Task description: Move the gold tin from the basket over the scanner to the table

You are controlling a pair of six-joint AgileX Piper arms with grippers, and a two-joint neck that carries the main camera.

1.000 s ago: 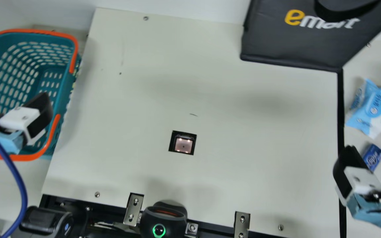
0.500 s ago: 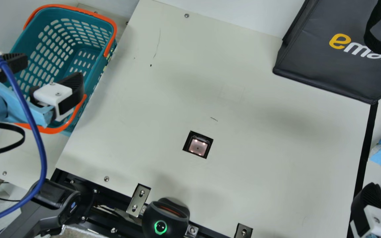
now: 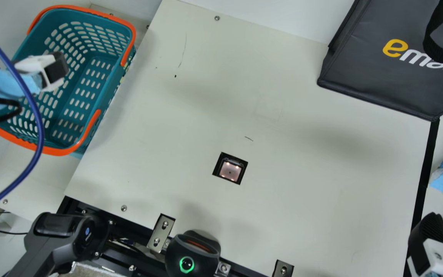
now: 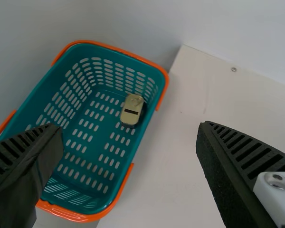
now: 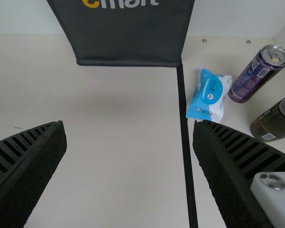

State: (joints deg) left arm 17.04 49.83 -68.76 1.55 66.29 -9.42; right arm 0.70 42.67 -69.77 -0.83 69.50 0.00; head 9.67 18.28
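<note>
The move had barely begun: the gold tin (image 4: 132, 110) lay on the floor of the basket (image 4: 59, 80), beside the wall nearest the surface (image 3: 283, 192) and toward its far corner. The grasp, the pass over the scanner (image 3: 230, 171) and the set-down all remained. The left gripper (image 4: 130, 128) held nothing, its jaws spread wide, the tin well beyond them and roughly midway across their gap. The right gripper's (image 5: 129, 126) jaws were parted and empty.
</note>
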